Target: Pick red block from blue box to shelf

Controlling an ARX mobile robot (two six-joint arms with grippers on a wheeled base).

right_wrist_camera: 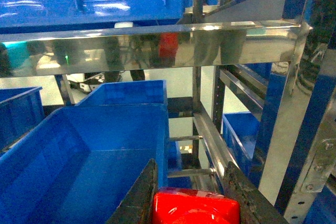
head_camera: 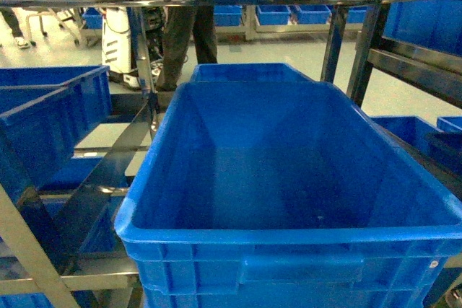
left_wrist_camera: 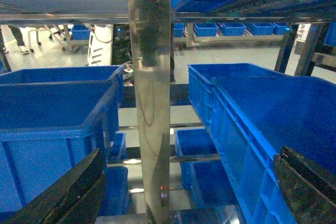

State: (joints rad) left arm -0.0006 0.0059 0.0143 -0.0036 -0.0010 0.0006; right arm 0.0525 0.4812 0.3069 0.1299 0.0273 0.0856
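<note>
The right gripper [right_wrist_camera: 195, 203] has its dark jaws clamped on the small glossy red plastic block [right_wrist_camera: 195, 209], carried to the right of the deep dark-blue ribbed plastic crate [head_camera: 289, 178] and short of the shiny stainless-steel shelf [right_wrist_camera: 157, 43]; the left gripper [left_wrist_camera: 184, 192] stands with fingers wide apart, holding nothing, facing a perforated upright post [left_wrist_camera: 149, 103] of that rack; the light turquoise box appears in no view. The likely hazards: the block is pinched near its lower edge, so a knock against the horizontal rail could twist it free; released early, it would drop beside the crate rather than onto a tier.
</note>
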